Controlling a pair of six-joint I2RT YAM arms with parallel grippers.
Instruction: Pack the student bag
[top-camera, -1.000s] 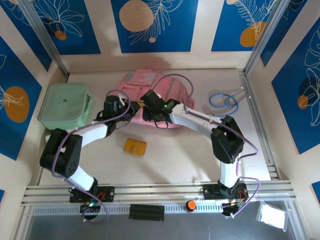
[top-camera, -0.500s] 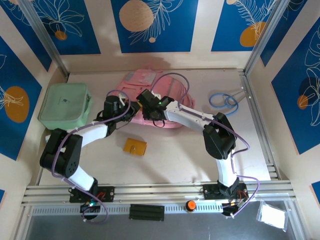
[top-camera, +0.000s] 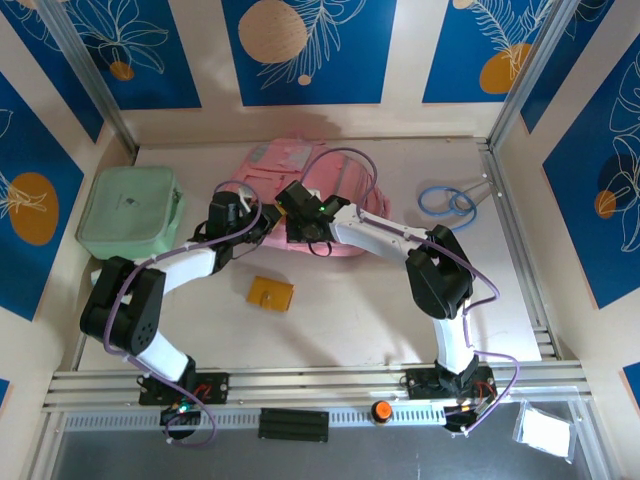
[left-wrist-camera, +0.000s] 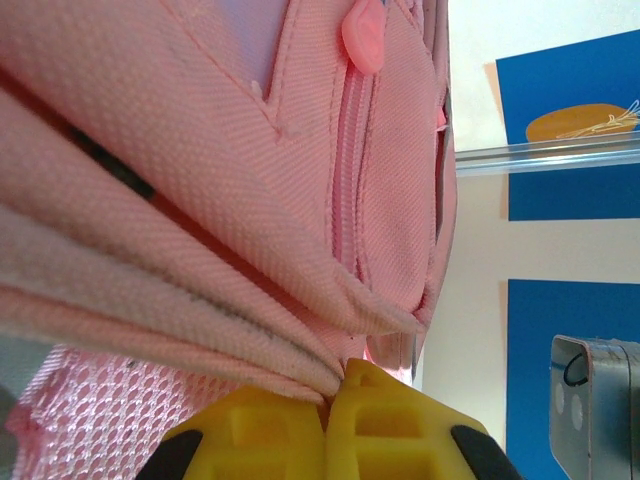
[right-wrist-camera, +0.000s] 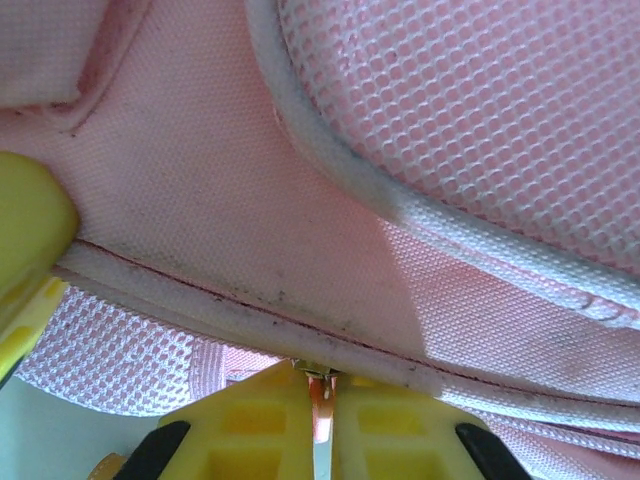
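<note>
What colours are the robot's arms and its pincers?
The left arm and right arm have white tubes between chunky black joints, with purple cables looping alongside. The left pincer and right pincer are bright yellow plastic with moulded square hollows.

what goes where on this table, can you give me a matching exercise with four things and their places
Things:
1. large pink fabric backpack
2. mint green rectangular zip case
3. small flat orange square
4. blue looped cable

Places:
a. far right
b. centre front
c. centre back
d. far left

Pairs: 1-c, 2-d, 3-b, 4-a
</note>
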